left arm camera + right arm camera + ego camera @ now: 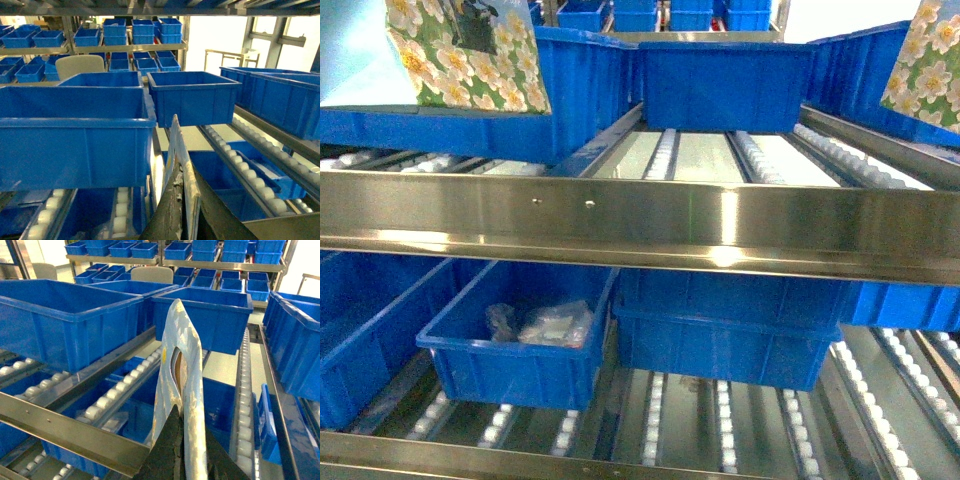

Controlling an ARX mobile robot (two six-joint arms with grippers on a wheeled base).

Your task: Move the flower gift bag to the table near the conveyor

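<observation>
- Fingers of the right gripper (182, 450) are seen clenched on the lower edge of a flower gift bag (177, 390), which stands upright and edge-on in the right wrist view, its oval handle cut-out visible near the top.
- Fingers of the left gripper (180, 210) are likewise closed on a second flat panel (181, 165), pale and thin, rising between the dark pads in the left wrist view; whether it is another gift bag cannot be told from that view alone.
- Flowered bags are shown at both upper corners of the head view: one at the far left (460, 55), with white blossoms on green, and one at the far right (928, 65).
- The conveyor (640, 215) is crossed by a shiny steel rail in the middle of the head view, with lanes of small white rollers sloping behind and below it.
- Blue bins (725, 85) are set on the upper lanes; a lower bin (515, 350) at near left is seen to hold crumpled clear wrapping.
- Further shelves of blue bins (200, 250) are stacked in the far background.
</observation>
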